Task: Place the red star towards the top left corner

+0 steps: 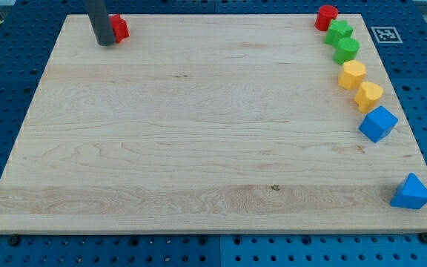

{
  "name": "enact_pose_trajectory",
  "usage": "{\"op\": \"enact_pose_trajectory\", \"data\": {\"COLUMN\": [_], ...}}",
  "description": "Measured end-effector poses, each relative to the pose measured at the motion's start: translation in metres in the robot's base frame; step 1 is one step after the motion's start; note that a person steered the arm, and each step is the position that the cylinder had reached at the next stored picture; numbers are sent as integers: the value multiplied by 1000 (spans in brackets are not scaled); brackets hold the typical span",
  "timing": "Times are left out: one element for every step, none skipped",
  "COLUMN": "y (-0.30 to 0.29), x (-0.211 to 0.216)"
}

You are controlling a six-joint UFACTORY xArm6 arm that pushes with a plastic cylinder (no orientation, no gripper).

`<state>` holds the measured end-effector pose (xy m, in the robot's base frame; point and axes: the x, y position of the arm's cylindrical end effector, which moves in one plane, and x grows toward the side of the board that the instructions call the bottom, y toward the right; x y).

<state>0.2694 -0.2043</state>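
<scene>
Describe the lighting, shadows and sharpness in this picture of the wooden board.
Camera view: even, soft lighting on the pale wooden board, no glare; blocks such as the blue triangular block cast only faint shadows; the dark rod's tip, touching the red star block, looks slightly soft.

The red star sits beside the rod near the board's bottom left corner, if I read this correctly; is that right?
Not quite: the camera view shows the red star near the board's top left corner, not the bottom left. It is indeed beside the rod, with my tip right against its left side.
</scene>
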Motion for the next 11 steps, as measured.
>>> {"op": "enact_pose_trajectory", "data": {"y": [12,39,52,51,42,35,31,27,19,11,5], "x": [15,17,9,-14,-26,-27,-27,-27,-27,-27,-28]}}
